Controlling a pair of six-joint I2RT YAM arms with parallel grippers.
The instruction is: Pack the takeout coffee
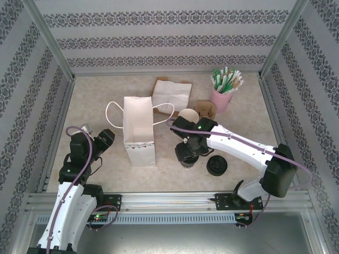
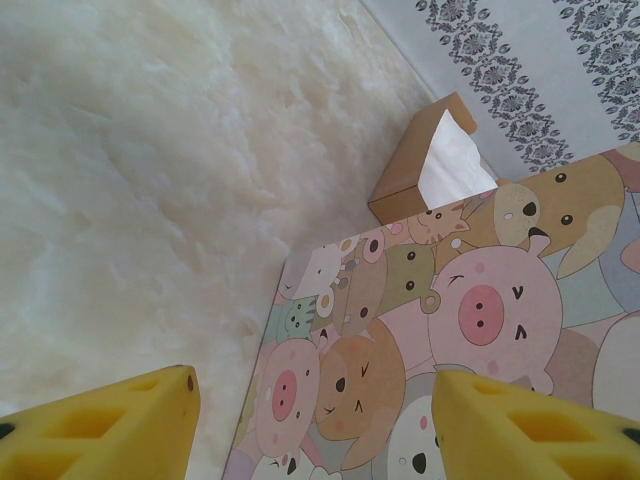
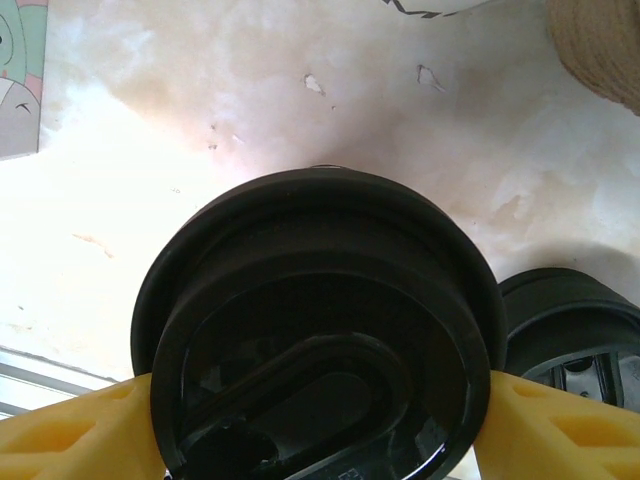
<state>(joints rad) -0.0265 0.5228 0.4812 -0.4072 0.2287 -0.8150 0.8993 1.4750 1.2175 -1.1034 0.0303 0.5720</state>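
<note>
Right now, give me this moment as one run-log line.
left gripper open, empty, beside bag | right gripper shut on takeout coffee | takeout coffee outside bag

Top: high behind bases, looking down at table (image 1: 95, 98). Wrists close, aimed down: left shares bag (image 2: 450, 330), right shares takeout coffee (image 3: 320, 330).
</note>
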